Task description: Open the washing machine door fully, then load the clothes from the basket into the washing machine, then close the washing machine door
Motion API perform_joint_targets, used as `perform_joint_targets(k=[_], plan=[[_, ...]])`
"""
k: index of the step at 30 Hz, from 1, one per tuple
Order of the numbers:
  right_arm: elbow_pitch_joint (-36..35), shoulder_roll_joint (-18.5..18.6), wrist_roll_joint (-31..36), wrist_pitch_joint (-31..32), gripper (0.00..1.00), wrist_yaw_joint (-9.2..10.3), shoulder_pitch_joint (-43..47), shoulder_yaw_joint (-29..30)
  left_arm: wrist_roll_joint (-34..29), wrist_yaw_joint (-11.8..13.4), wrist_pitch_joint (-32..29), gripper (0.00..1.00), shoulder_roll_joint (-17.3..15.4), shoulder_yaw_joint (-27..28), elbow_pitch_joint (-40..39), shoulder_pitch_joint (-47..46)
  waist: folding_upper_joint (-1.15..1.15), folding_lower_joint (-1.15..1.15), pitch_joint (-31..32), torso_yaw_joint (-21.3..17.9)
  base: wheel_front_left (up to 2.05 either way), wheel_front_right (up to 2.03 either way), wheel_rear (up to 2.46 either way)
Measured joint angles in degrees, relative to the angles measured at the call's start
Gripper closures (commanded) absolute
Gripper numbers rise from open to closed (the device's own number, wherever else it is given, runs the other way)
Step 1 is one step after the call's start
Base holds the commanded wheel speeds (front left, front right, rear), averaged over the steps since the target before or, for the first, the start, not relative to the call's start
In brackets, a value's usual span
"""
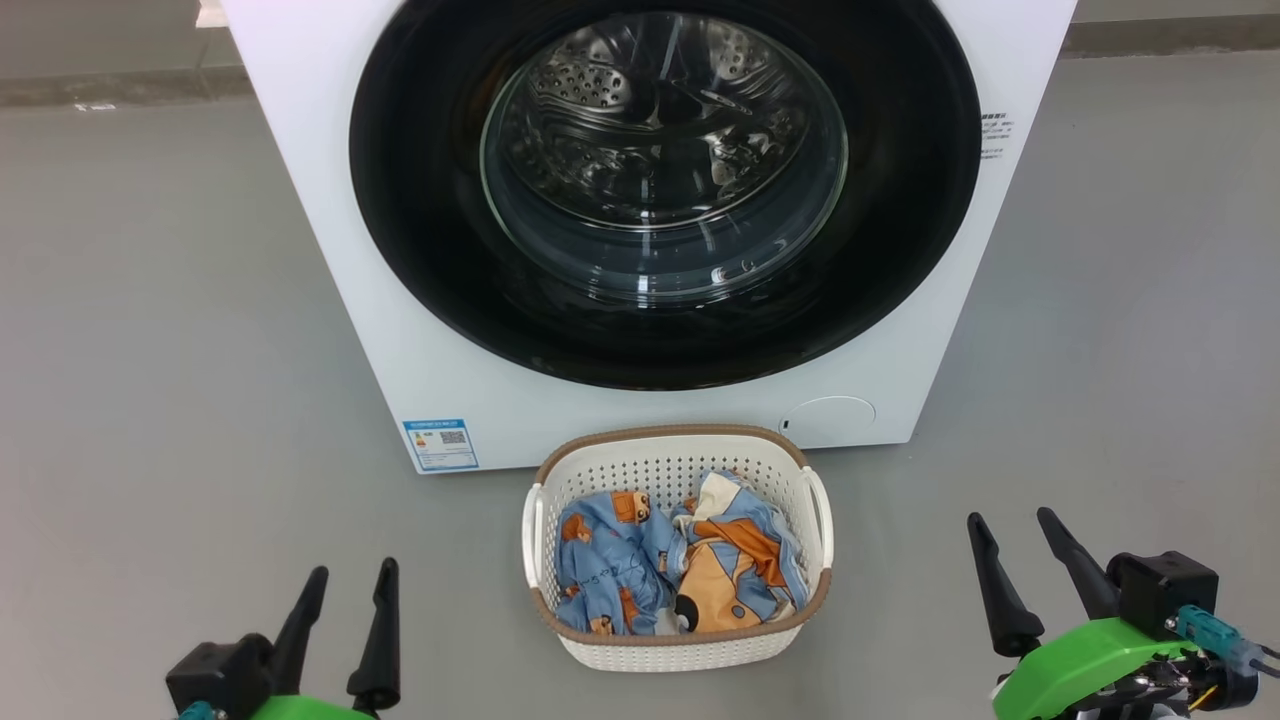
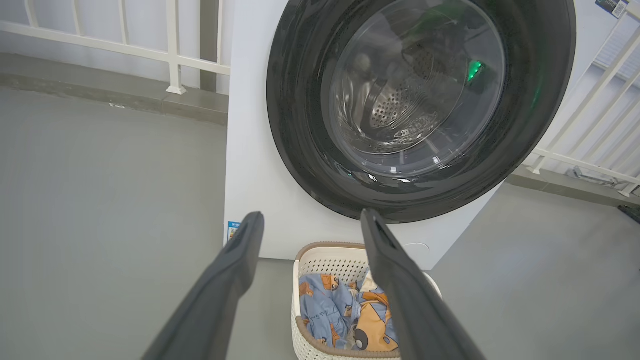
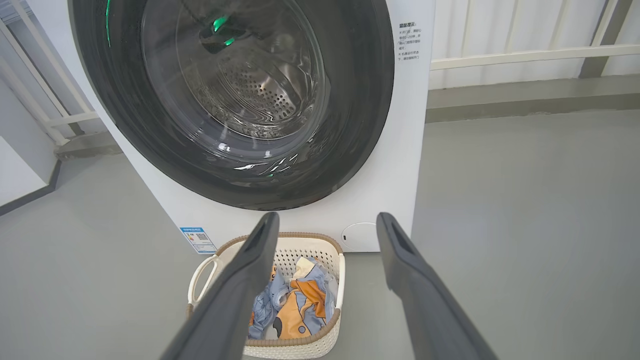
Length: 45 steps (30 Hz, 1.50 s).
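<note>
Hovering spread wide, left hand [image 1: 353, 567], right hand [image 1: 1010, 515], both empty; basket [image 1: 650, 470] between them

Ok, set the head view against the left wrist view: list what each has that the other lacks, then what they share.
Head view, not left wrist: the right gripper, open, low on the right.
Left wrist, not head: the white railing's bars behind the washing machine, and a green glint in the door glass.
Both: the washing machine door shut, the clothes lying in the basket, and the left gripper open.
</note>
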<state>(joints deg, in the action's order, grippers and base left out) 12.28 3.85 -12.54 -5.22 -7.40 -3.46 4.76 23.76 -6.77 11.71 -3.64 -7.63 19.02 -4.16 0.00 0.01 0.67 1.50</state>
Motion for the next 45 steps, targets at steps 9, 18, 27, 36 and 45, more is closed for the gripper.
perform_joint_targets(k=[9,18,27,36,45], plan=[[-0.9,0.0,6.2,-0.8,0.0,0.0,0.0,0.0,-4.8,0.6,1.5,0.0,-0.1,-1.0,0.5,-0.2,0.0,0.0,0.1,0.2,0.0,0.0,0.0],[-1.7,-0.2,10.6,-1.5,0.0,0.0,0.0,0.1,-8.5,1.4,2.6,0.0,-0.3,-1.6,0.8,-1.1,0.0,0.0,0.1,0.2,0.0,0.0,0.0],[-1.7,-0.3,10.6,-1.4,0.0,0.0,0.0,0.1,-8.4,1.5,2.6,0.0,-0.3,-1.6,1.3,-1.1,0.0,0.0,0.1,0.1,0.0,0.0,0.0],[-1.7,-0.3,10.4,-1.4,0.0,0.0,0.0,-0.1,-8.4,2.0,2.6,0.0,-0.3,-1.8,1.5,-1.2,0.0,0.0,0.0,0.1,0.0,0.0,0.0],[-1.7,-0.2,10.3,-1.4,0.0,0.0,0.0,-0.3,-8.4,2.1,2.6,0.0,-0.4,-1.8,1.1,-1.2,0.0,0.0,-0.2,0.0,0.28,0.28,-0.55]])
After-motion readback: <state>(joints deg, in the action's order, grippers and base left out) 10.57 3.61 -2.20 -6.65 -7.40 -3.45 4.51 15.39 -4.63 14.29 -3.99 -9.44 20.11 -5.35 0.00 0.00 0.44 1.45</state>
